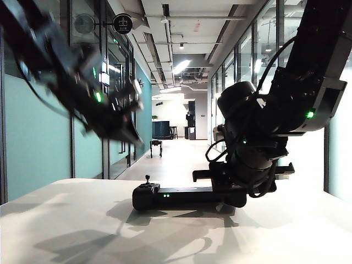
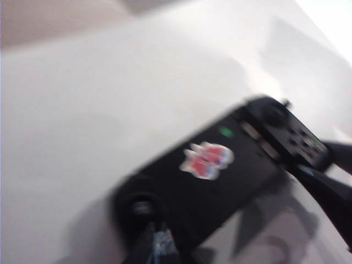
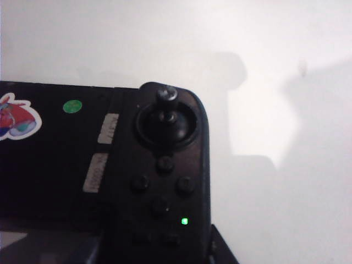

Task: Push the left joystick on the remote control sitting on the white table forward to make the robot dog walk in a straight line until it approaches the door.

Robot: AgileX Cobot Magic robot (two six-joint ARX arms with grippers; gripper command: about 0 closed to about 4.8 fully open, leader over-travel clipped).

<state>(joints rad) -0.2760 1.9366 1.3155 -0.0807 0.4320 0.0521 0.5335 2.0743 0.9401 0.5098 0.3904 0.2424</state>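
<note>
The black remote control (image 1: 181, 197) lies on the white table (image 1: 66, 220). Its left joystick (image 1: 147, 179) stands upright at the left end. My right gripper (image 1: 235, 190) is shut on the remote's right end, and its wrist view shows the right stick (image 3: 166, 94) and a finger (image 3: 221, 250) against the remote's (image 3: 66, 165) edge. My left gripper (image 1: 132, 137) hangs blurred in the air above and left of the remote, apart from it, with its fingers together (image 2: 157, 245) several cm above the left joystick (image 2: 142, 207). The robot dog (image 1: 156, 146) stands far down the corridor. I cannot tell which door is meant.
The corridor floor (image 1: 176, 162) runs straight away from the table between glass walls (image 1: 118, 110). Dark furniture (image 1: 160, 130) stands at its far end. Bare white tabletop (image 2: 82, 110) lies around the remote.
</note>
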